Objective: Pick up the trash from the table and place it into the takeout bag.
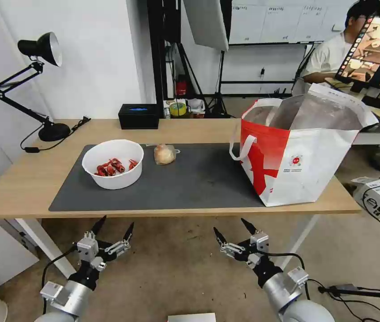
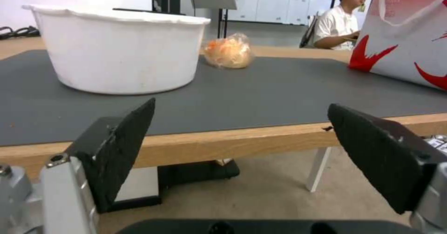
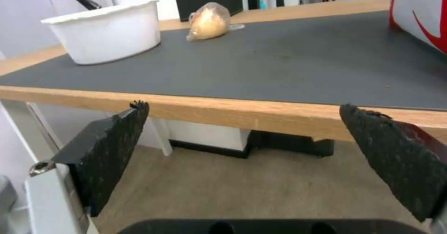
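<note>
Both arms low, below the desk's (image 1: 28, 179) near edge. Left gripper (image 1: 114, 225) spread wide, holding nothing; right gripper (image 1: 231, 226) likewise. White bowl (image 1: 113, 163) of red shells on the mat's (image 1: 198, 183) left end, small bag (image 1: 164, 154) with beige lump at its far edge. Takeout bag (image 1: 301, 156) upright at the desk's right end.

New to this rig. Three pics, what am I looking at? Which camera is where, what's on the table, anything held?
It is a two-armed wheeled robot. The head view looks down at the table; the other two come from cameras on each wrist, looking out between that gripper's fingers. On the dark mat sit a white bowl of red shells, a small clear bag with a beige lump, and the big red-and-white takeout bag. The left gripper and the right gripper hang open below the table's front edge, holding nothing.
</note>
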